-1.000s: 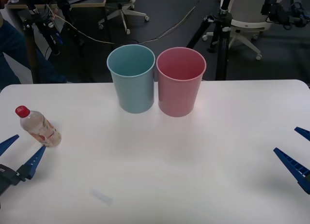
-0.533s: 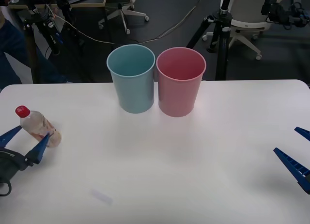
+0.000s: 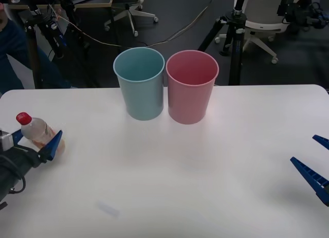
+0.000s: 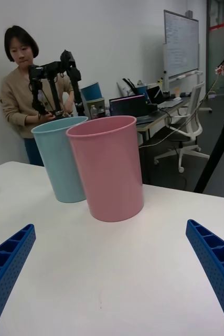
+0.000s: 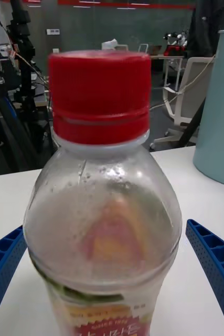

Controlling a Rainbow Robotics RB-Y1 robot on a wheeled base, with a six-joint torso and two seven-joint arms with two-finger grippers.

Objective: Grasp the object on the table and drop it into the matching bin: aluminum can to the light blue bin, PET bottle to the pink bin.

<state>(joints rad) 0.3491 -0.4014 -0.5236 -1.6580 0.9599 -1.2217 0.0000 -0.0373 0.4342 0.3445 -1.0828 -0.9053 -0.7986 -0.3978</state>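
High front view over the table (image 3: 169, 171), low wrist views, left pressed close to the bottle (image 5: 104, 210), both bins shared.

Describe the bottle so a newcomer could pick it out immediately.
On the white table, look to the robot's far left edge, well away from the two bins. There the small clear PET bottle stands between the open left gripper fingers; its red cap is unmistakable.

Left claw (image 3: 33, 140): blue ribbed fingers, black wrist, black cable. Right claw (image 3: 316, 166): blue ribbed fingers.

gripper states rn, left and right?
Left gripper: open, fingers either side of the PET bottle, not closed on it.
Right gripper: open, holding nothing, at the table's right edge.
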